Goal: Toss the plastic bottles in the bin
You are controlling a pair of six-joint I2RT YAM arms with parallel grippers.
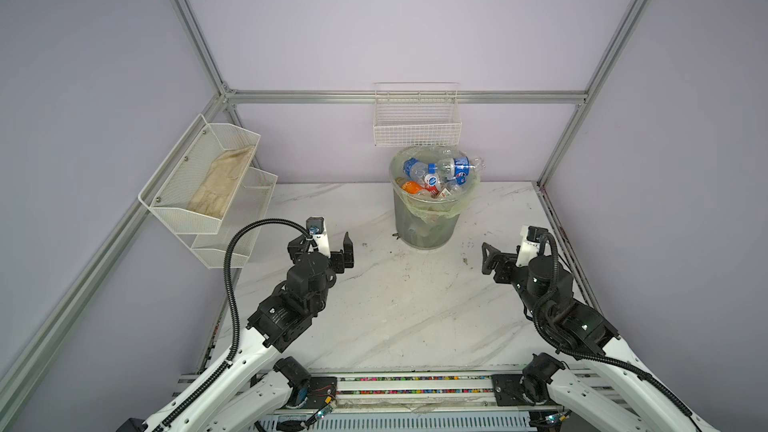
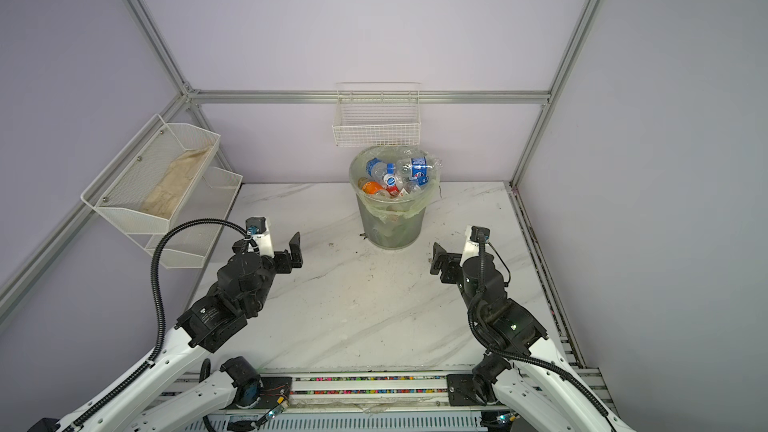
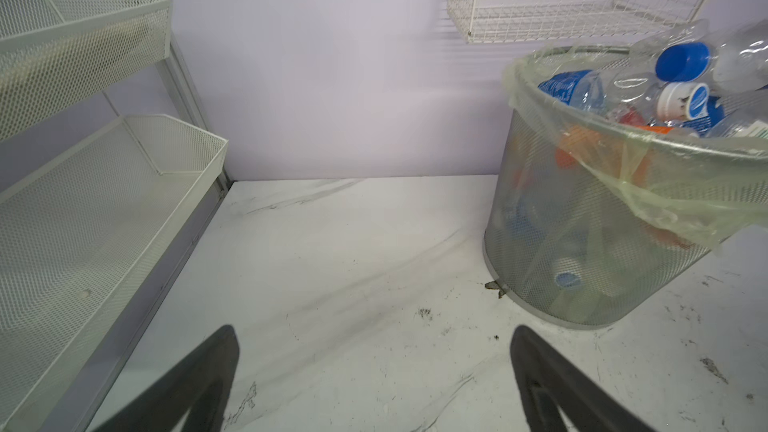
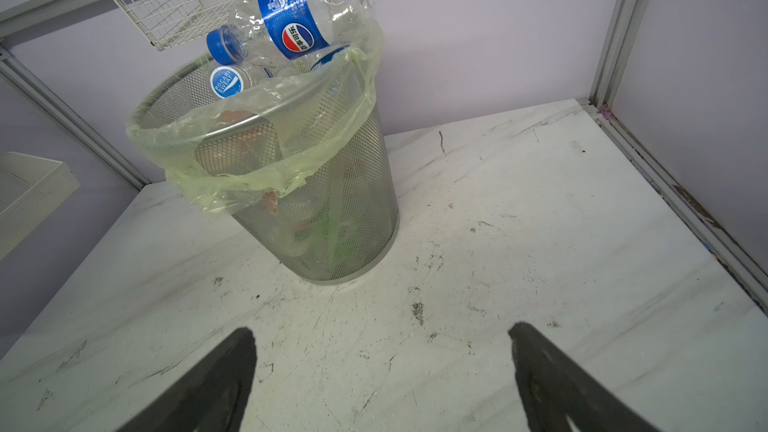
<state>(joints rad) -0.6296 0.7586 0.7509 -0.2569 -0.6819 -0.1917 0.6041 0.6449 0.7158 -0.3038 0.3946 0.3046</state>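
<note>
The bin (image 1: 424, 230) (image 2: 392, 228) stands at the back middle of the marble table, a grey mesh wastebasket with a pale green liner over its rim. Several plastic bottles (image 1: 455, 166) (image 2: 415, 166) fill it and heap above the rim, with blue labels and caps on top and an orange one lower down. My left gripper (image 1: 320, 241) (image 2: 268, 241) hovers open to the bin's front left. The right gripper (image 1: 509, 245) (image 2: 459, 245) hovers open to its front right. In the left wrist view the bin (image 3: 582, 243) and its bottles (image 3: 681, 62) lie beyond my open left gripper (image 3: 374, 330). The right wrist view has the bin (image 4: 332, 201) and a Pepsi bottle (image 4: 299, 14) beyond my open right gripper (image 4: 381, 328). Neither gripper holds anything.
A white wire basket (image 1: 417, 122) hangs on the back wall just above the bin. A two-tier white mesh shelf (image 1: 232, 218) is fixed to the left wall, with a beige cloth (image 1: 222, 180) in its upper tier. Aluminium frame posts bound the scuffed tabletop (image 1: 395, 305).
</note>
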